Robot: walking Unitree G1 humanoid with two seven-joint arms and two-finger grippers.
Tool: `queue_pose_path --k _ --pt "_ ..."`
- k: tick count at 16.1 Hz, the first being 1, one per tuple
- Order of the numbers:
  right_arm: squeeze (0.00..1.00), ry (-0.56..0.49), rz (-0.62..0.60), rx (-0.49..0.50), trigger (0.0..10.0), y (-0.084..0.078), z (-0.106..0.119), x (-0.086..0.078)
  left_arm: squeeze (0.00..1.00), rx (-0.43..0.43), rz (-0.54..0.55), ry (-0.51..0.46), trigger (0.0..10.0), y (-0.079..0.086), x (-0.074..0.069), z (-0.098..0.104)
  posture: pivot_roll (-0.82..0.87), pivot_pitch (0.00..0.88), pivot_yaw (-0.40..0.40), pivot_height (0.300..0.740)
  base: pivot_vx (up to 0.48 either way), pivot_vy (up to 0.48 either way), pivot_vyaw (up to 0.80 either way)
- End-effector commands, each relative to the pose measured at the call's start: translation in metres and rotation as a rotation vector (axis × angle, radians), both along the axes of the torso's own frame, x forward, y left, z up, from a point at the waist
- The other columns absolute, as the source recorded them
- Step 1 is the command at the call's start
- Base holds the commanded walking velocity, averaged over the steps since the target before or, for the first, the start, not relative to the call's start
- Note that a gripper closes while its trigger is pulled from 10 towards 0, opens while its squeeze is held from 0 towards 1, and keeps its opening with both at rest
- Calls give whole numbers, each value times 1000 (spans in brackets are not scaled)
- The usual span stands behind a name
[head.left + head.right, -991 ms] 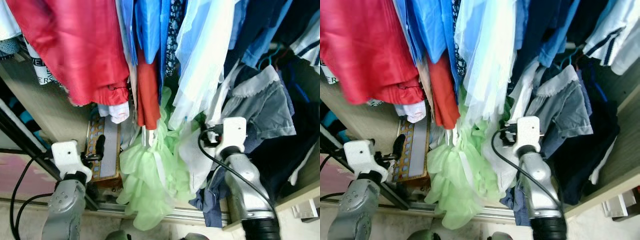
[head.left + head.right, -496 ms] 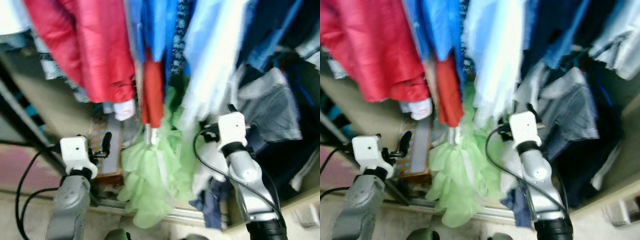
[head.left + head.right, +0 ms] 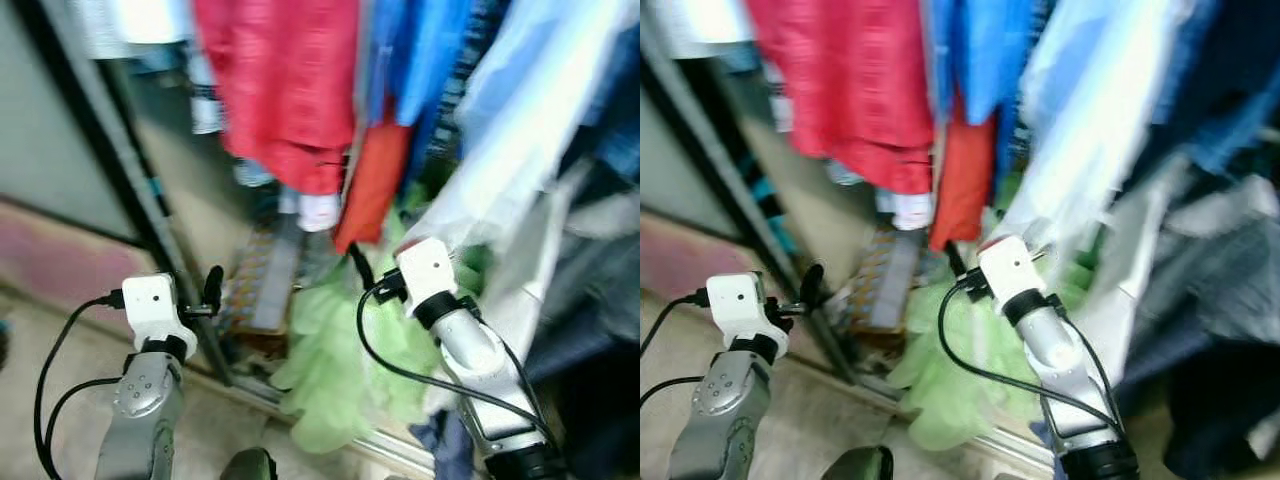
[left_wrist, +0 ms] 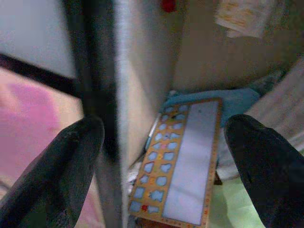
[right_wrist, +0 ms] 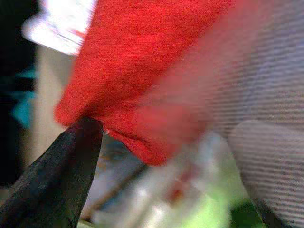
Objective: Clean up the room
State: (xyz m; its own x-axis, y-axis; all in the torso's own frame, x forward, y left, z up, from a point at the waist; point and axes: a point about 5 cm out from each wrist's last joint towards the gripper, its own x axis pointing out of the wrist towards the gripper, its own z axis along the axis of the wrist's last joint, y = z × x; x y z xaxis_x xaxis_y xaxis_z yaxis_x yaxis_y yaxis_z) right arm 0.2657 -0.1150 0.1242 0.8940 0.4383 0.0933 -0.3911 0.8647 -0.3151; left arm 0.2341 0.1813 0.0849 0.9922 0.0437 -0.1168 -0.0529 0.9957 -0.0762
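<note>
Left eye view, blurry: open wardrobe w/ hanging clothes. Biggest is a red hanging garment point(image 3: 285, 90), next to it blue shirts point(image 3: 420, 60) and a pale blue-white sheer dress point(image 3: 530, 130), a narrow orange-red garment point(image 3: 370, 185) below. Light green frilly fabric point(image 3: 345, 355) spills low over the wardrobe's bottom rail point(image 3: 390, 445), reaching toward the floor — prob. the thing left to tidy. Dark clothes point(image 3: 600, 360) are bunched at the robot's right. So the task looks barely begun: nothing is held, the heap isn't lifted yet.

Obstacles: black vertical door frame point(image 3: 120, 190) stands just beside the left claw point(image 4: 166, 156); hanging hems crowd the right claw point(image 5: 156, 142).

Left claw is wide open, empty, aimed at a flat patterned board w/ blue shapes and a grey panel point(image 4: 180, 166) leaning low inside the wardrobe. Right claw is also apart, gripping nothing; one finger point(image 5: 57, 175) sits close to the orange-red hem, green fabric beyond it. Left white wrist housing and black cables point(image 3: 400, 340) hang clear of the clothes; the right ones are in among them.
</note>
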Motion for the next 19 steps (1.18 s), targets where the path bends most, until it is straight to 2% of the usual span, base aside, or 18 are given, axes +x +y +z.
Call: queue_pose_path --k 1,4,7,8,10,11,12,13,15,16,18,19 --pt "0 -2 22 12 10000 2 2 -1 0 3 8 -11 10000 1 -1 5 -26 0 -16 740 0 0 800" --pt "0 61 -14 54 10000 -4 -5 1 0 24 15 1 10000 1 -3 3 -28 0 -15 740 0 0 800" --pt "0 206 -167 174 10000 -25 -18 2 0 22 45 0 10000 6 -14 4 -26 0 -11 740 0 0 800" --pt "0 263 -223 220 10000 -36 -24 0 0 17 47 2 10000 10 -24 5 -23 0 -11 740 0 0 800" --pt "0 286 -229 228 10000 -44 -25 -6 0 -6 41 26 10000 11 -34 3 -21 0 -14 740 0 0 359" --pt "0 295 -208 199 10000 -46 -28 -12 0 26 56 30 10000 14 -38 1 -21 0 -14 740 0 0 794" --pt "0 304 -184 191 10000 -44 -29 -12 0 82 62 24 10000 15 -37 1 -18 0 -18 740 0 0 800" --pt "0 304 -181 191 10000 -43 -29 -12 0 89 63 22 10000 15 -36 2 -18 0 -18 740 0 0 800" --pt "0 288 -122 174 10000 -31 -26 -4 0 93 66 -7 10000 11 -24 8 -19 0 -18 740 0 0 794" --pt "0 288 -117 173 10000 -31 -26 -4 0 96 71 -8 10000 11 -24 9 -19 0 -18 740 0 0 794" --pt "0 302 -75 164 10000 -26 -25 -2 0 40 43 40 10000 9 -21 8 -22 0 -18 740 0 0 797" --pt "0 311 -75 168 10000 -26 -25 -2 0 57 39 20 10000 11 -22 10 -24 0 -25 740 0 0 794"
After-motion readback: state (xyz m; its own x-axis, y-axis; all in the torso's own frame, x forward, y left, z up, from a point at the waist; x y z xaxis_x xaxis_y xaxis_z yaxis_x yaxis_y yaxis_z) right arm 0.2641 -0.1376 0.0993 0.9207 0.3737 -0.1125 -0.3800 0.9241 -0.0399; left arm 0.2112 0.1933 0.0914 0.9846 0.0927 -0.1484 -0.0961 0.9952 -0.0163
